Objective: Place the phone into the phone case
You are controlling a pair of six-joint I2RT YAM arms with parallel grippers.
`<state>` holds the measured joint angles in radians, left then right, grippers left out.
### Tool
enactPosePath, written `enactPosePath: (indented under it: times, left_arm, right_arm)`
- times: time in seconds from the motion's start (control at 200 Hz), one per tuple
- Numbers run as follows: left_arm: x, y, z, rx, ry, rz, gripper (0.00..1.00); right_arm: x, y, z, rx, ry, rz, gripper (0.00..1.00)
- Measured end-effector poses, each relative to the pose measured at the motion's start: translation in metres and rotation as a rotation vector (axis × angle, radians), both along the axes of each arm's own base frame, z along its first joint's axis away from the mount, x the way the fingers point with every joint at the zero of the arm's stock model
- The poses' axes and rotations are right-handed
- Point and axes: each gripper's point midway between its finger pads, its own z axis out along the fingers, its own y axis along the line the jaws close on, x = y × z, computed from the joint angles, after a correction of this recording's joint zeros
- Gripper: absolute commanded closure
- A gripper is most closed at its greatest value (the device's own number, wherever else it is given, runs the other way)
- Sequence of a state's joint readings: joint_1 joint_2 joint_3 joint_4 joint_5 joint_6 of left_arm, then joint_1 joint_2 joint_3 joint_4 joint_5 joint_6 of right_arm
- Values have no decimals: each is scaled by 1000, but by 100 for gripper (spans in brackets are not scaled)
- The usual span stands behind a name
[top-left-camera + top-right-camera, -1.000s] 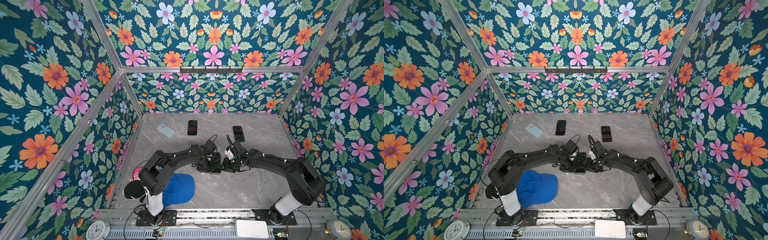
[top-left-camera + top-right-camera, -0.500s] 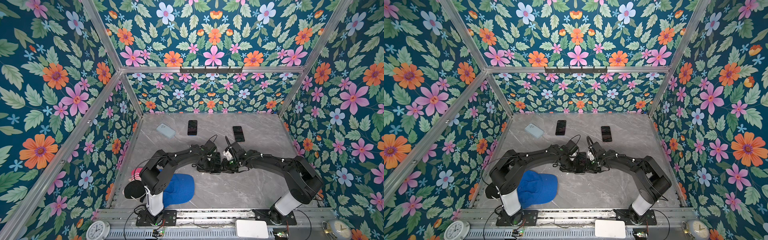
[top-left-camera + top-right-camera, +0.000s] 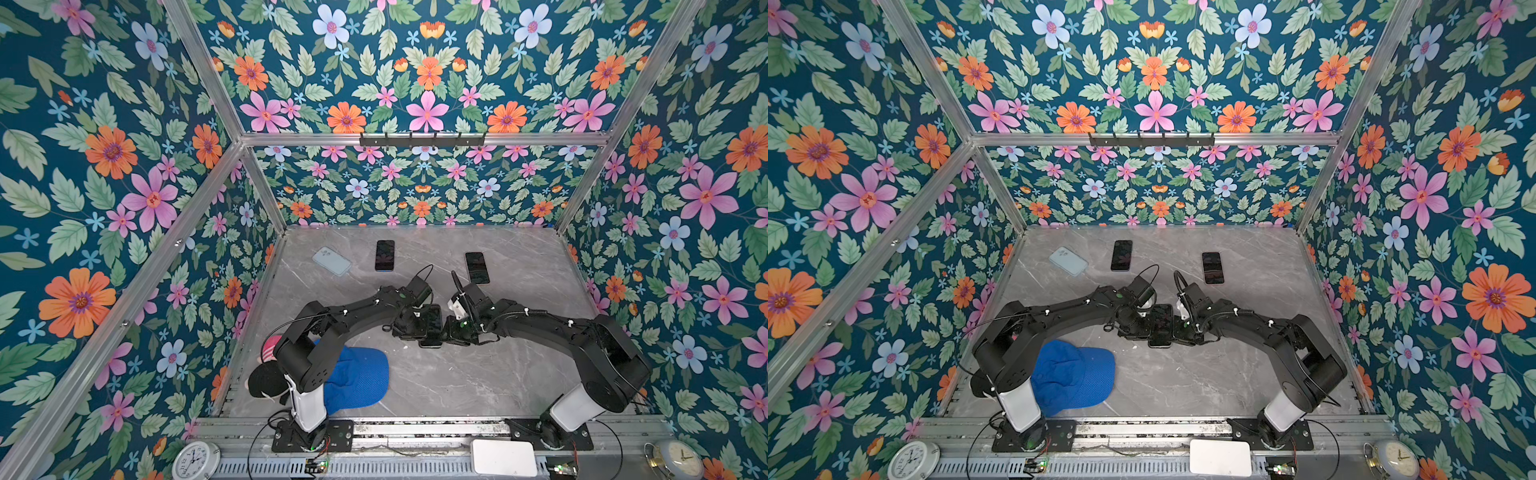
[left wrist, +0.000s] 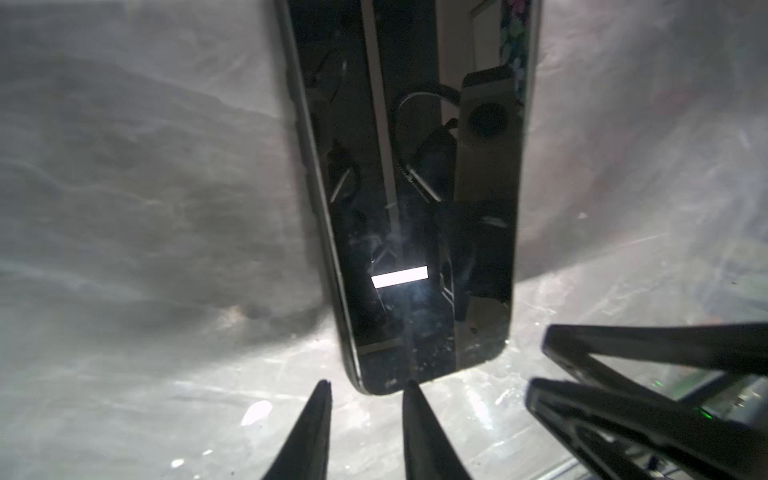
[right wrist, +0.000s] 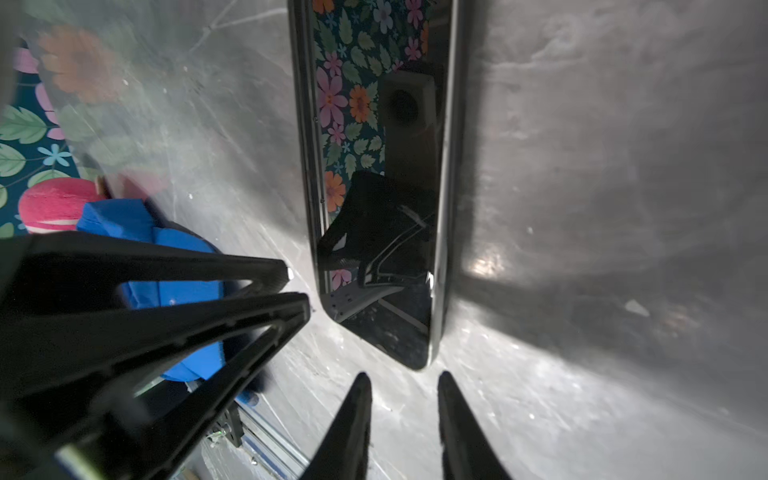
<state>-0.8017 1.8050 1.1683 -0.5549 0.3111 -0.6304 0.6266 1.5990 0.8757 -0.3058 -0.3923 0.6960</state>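
Marble tabletop; blue cap lies near phone.

No text is legible; the white clock shows numerals too small to read.

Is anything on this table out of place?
Yes: a blue cap lies by the left arm's base, beside a pink and black item. Neither suits a phone task. Nothing looks damaged.

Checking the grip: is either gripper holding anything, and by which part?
Nothing is held: left gripper and right gripper flank the phone, jaws parted and empty.
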Motion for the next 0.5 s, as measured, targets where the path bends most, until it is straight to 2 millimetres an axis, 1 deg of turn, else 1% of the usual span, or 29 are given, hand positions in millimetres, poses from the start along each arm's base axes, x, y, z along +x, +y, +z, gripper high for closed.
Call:
enactPosePath:
  times: [0.05,0.16,0.405,0.5]
  left_arm:
    - [-1,-1,-2,-23,11,0,64]
    - [-3,5,-9,-47,45,31,64]
    - [-2,6,-8,-96,53,45,66]
    - [-3,5,-10,-105,61,51,69]
  right_arm:
    - [-2,-2,-1,-5,5,-4,71]
    - [-3,-2,-1,-8,8,-4,71]
    - [-4,0,-5,-13,17,0,72]
    - [-4,1,-8,-17,23,4,73]
